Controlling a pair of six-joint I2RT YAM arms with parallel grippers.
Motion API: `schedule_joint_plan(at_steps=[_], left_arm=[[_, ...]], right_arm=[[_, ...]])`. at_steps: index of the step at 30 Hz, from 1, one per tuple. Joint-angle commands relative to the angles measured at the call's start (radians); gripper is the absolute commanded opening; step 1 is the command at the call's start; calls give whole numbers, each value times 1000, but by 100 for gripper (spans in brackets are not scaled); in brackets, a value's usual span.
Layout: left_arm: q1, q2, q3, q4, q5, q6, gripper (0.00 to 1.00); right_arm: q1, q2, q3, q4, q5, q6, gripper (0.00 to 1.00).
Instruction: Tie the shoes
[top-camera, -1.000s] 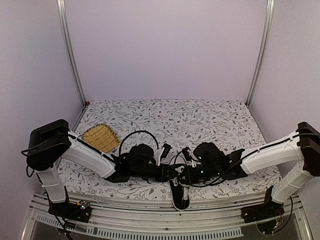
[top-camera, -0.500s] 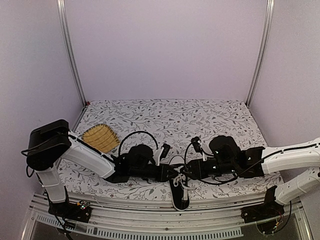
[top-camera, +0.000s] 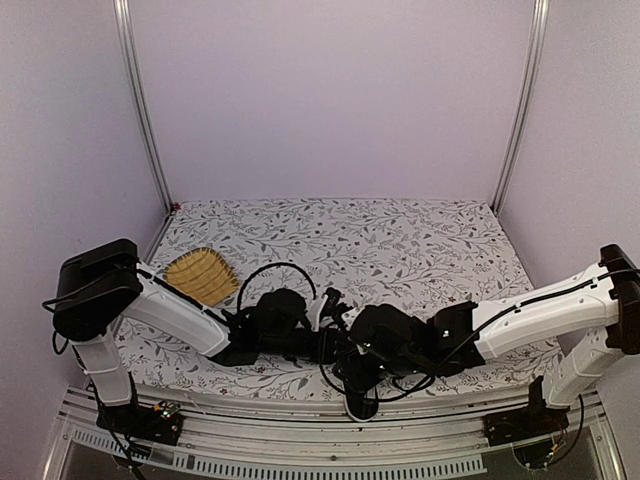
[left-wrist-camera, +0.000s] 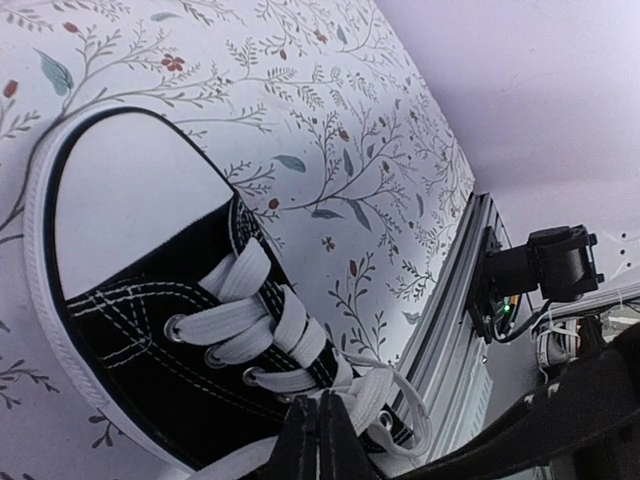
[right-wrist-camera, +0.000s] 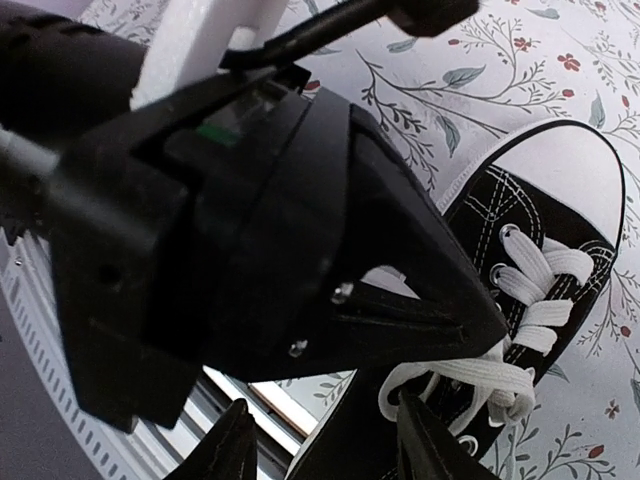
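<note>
Two grippers meet over the sneaker (top-camera: 362, 402). L gripper (left-wrist-camera: 318, 438): fingers pressed tight together, tips at the white laces (left-wrist-camera: 265, 330) by the top eyelets; can't tell if a lace is pinched. R gripper (right-wrist-camera: 322, 445): fingers apart, raised over the sneaker's black upper. Sneaker sits at near edge of table (top-camera: 400, 240), by the rail (top-camera: 250, 425). Yellow mat (top-camera: 201, 275) well apart, on the left.

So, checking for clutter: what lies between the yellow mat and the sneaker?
In the top view, the left arm's black wrist lies across that stretch, between the yellow mat and the sneaker.
</note>
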Motion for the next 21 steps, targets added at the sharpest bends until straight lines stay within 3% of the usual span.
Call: schedule_joint_plan(at_steps=[1, 12, 21], left_arm=[[15, -12, -2, 9, 7, 4, 0], [15, -12, 3, 3, 8, 5, 0], [15, -11, 3, 4, 8, 6, 0]], right_arm=[[31, 98, 91, -138, 142, -16, 47], [42, 180, 153, -193, 201, -26, 42], [58, 220, 167, -219, 210, -34, 30]])
